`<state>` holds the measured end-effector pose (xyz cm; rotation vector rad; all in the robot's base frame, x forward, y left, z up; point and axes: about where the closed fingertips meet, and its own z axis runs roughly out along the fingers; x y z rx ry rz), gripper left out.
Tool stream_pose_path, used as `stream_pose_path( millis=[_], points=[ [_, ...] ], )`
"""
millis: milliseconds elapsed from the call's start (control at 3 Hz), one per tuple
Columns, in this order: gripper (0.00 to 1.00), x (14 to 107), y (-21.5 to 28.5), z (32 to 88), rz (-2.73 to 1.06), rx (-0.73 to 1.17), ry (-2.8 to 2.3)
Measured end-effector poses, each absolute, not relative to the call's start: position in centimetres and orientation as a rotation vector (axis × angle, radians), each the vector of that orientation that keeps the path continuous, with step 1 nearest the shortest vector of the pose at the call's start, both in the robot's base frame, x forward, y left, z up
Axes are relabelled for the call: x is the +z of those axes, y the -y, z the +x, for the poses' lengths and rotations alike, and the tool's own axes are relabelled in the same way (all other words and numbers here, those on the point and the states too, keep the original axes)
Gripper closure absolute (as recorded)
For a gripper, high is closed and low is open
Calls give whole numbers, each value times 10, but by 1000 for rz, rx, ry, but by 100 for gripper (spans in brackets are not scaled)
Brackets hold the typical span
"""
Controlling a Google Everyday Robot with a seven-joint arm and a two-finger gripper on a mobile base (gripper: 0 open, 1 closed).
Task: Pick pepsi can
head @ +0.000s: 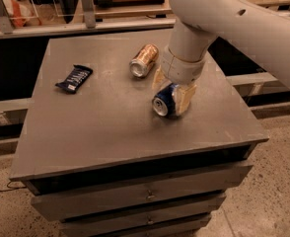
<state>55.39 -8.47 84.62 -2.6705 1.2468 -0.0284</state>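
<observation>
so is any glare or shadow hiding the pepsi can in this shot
Camera view: no glare on the pepsi can, whose silver end shows plainly in the gripper closing on it, right of centre on the table. Camera view: only a soft shadow beneath it, and a mild highlight on the gold can.

Small blue pepsi can (163,101) with a silver end, tipped on its side just right of the frame's centre. Silver end turned toward the lower left. Between the still closing pale fingers of the gripper (171,95), reaching down from the upper right.
</observation>
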Motion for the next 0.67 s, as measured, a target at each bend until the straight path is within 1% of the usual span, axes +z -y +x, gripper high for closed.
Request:
stream_pose_path(
  millis=[333,667],
  points=[
    [64,849,83,558,-2683,-46,-1251],
    [87,863,85,564,-2610,-38,-1366]
  ],
)
